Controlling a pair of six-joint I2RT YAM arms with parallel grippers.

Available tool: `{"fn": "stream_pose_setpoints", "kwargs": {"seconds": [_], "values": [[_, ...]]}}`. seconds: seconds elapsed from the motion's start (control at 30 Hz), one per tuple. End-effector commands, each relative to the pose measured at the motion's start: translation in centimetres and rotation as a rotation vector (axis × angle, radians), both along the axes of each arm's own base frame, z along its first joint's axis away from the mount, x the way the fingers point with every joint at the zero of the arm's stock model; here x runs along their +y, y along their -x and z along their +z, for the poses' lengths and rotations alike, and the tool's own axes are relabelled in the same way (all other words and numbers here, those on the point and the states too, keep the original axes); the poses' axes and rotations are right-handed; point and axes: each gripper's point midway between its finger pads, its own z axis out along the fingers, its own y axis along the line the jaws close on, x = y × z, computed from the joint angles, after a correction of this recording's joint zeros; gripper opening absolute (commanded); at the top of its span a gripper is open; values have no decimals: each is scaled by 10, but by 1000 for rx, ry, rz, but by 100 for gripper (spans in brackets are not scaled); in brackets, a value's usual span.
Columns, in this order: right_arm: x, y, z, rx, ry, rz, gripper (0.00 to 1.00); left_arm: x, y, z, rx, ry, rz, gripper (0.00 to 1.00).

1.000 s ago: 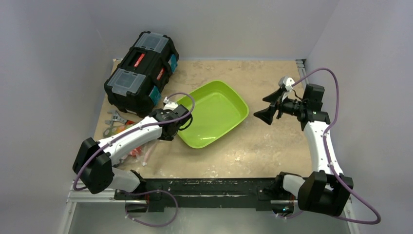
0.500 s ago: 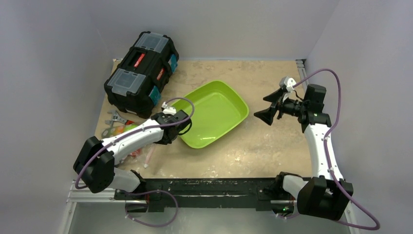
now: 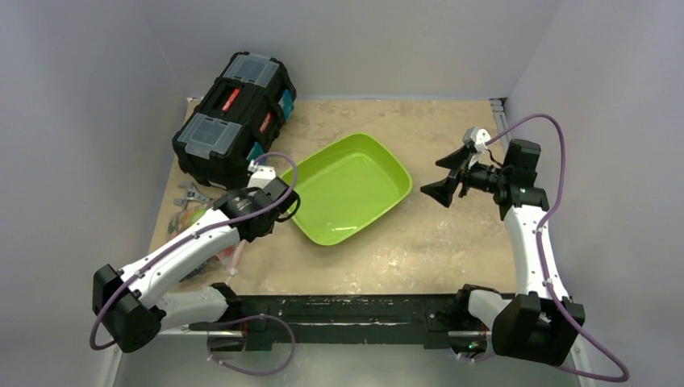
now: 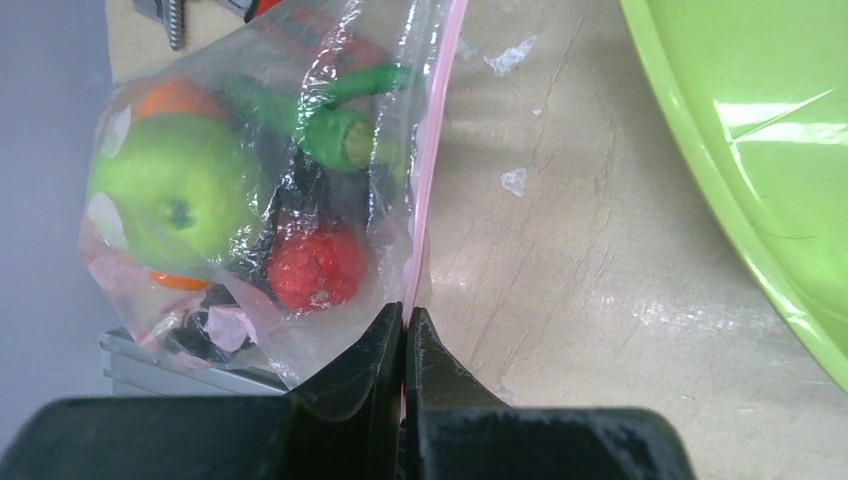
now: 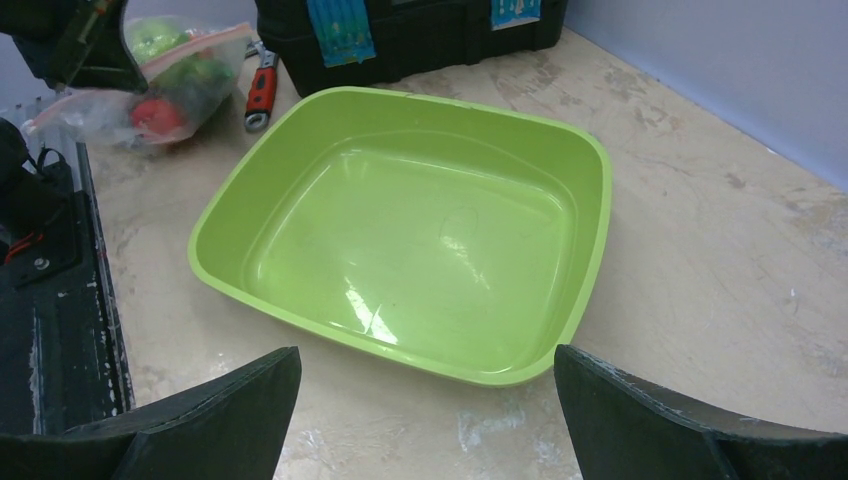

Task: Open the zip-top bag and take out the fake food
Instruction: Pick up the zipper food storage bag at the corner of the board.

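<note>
Left fingers [image 4: 450, 385] are pressed together and clamped on the pink zip strip [image 4: 425, 170] of the bag [image 4: 300, 335], partway along the strip. The strip is seen running straight away from the fingertips.

The bag sits by the left edge of the surface [image 3: 452, 242], toward the near-left corner, left of the green tray [image 3: 385, 157] and apart from it. Whether it rests on the surface or hangs lifted cannot be told. The bag is zipped shut as far as can be seen.

Fake food is all inside the bag: a green ball [image 4: 175, 190], a red piece [image 4: 315, 268], a green pod [image 4: 340, 135] and an orange piece [image 4: 170, 98]. Other pieces are too blurred to name.

A red-handled wrench [image 5: 261, 95] lies just beyond the bag, in front of the black toolbox [image 3: 234, 113] at the far-left corner.

Right fingers [image 5: 220, 420] are spread wide with nothing between them. They are held above the surface near its right edge and aimed at the tray.
</note>
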Motion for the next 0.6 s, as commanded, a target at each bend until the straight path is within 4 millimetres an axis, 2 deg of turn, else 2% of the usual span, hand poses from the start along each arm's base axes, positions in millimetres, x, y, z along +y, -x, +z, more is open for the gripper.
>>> {"fn": "stream_pose_setpoints", "kwargs": {"seconds": [0.0,0.33,0.57], "values": [[1,-2,14,-47,-7,18,99,3,-6,39,-83,11,-33,0],[1,-4,9,-30,-7,15,99,19,-13,108,-228,-27,-102,0],[0,-6,6,-19,-6,14,99,21,-20,148,-320,-29,-139,0]]}}
